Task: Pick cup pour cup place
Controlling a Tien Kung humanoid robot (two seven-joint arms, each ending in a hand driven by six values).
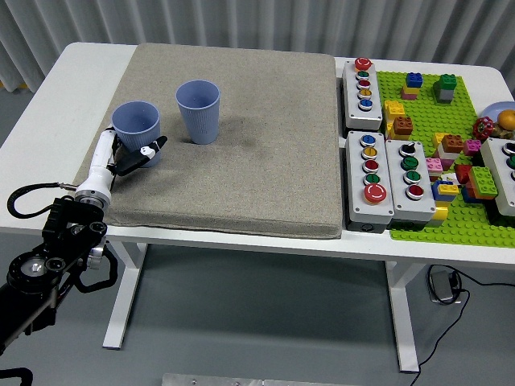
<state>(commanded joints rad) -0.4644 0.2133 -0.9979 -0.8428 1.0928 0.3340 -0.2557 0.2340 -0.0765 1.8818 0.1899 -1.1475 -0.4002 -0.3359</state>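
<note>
The left robot hand (pixel 129 157), fingers curled against the near cup (pixel 136 129), sits at its lower front side; the second cup (pixel 198 111) stands upright to the right.

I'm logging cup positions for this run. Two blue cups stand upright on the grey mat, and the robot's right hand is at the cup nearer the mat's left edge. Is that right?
Not quite: it is the left hand, coming in from the picture's left, that is at the near-left cup. No right hand shows in the head view. The other cup and the mat are as you say.
</note>
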